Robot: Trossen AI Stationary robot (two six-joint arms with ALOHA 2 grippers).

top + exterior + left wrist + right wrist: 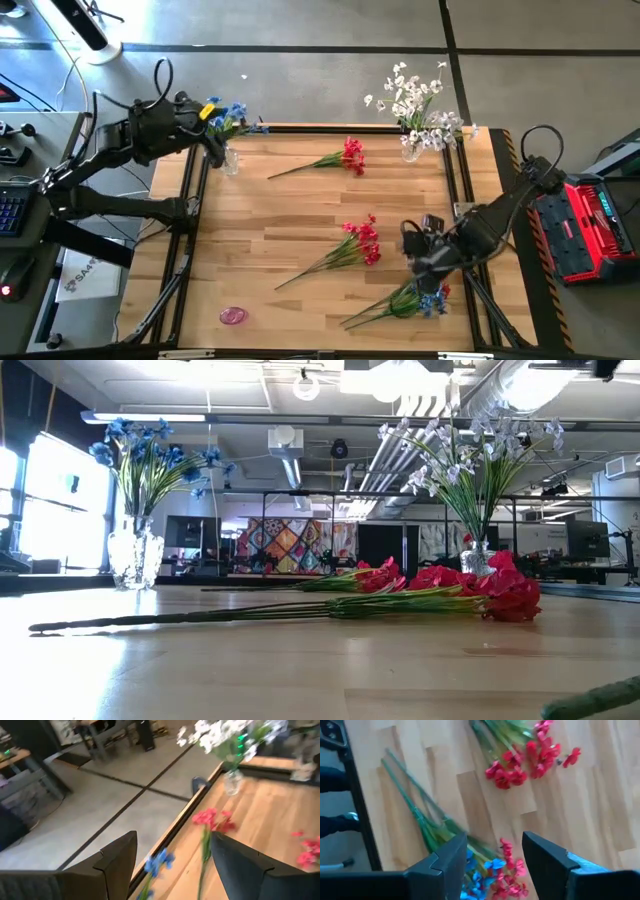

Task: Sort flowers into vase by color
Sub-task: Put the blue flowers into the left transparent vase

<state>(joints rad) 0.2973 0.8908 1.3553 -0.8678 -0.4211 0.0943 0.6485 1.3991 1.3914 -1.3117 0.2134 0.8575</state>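
A glass vase (231, 160) at the far left corner holds blue flowers (232, 115) upright. My left gripper (215, 138) hovers over them, open; in its wrist view a blue blossom (158, 862) shows between the spread fingers (172, 865), apart from both. White flowers (415, 105) stand in a second vase (411, 150) at the far right. Two red sprays (352, 155) (360, 240) lie flat on the table. My right gripper (422, 255) is open above a bunch of blue and red flowers (490, 875) lying near the near right corner (415, 298).
A small pink object (233, 316) lies near the table's near edge. A dark frame rail (190, 210) runs along the left and right sides of the wooden top. A red case (590, 225) sits beyond the right rail. Bare wood lies between the red sprays.
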